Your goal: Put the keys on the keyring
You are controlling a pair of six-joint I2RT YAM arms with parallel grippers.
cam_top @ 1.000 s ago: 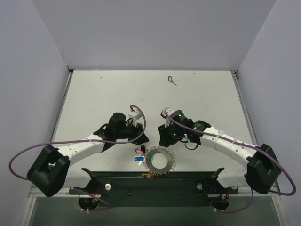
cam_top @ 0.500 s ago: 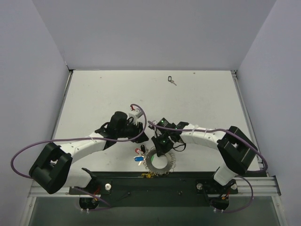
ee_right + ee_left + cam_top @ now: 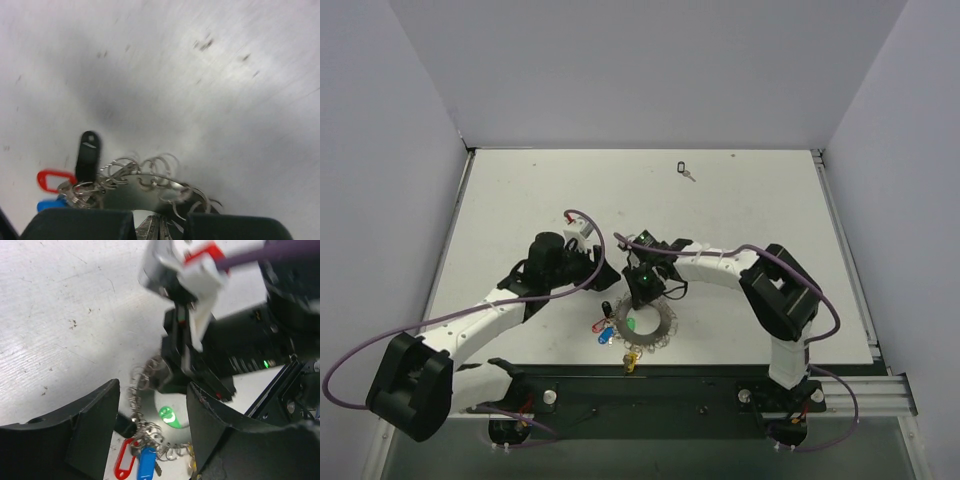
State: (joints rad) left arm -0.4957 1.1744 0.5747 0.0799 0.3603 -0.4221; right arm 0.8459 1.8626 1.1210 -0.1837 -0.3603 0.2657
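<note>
The keyring [image 3: 650,328] lies near the table's front edge, with a coiled silvery rim. Red [image 3: 598,325], blue [image 3: 604,338], black [image 3: 607,307] and yellow [image 3: 631,360] keys hang at its rim, and a green key [image 3: 632,323] lies inside it. My right gripper [image 3: 645,292] is shut on the ring's far rim; its view shows the coil [image 3: 145,172] just ahead of its fingers. My left gripper [image 3: 603,290] is open just left of it, and the ring [image 3: 142,432] and green key [image 3: 170,416] show between its fingers. Another black key [image 3: 686,170] lies alone at the far edge.
The black mounting rail [image 3: 650,385] runs along the near edge just in front of the ring. Purple cables [image 3: 582,222] loop over both wrists. Grey walls close in the table on three sides.
The right arm has folded inward and its gripper has come down onto the ring's far rim. The ring and its keys have slid left and slightly away. The left gripper has drawn back left.
</note>
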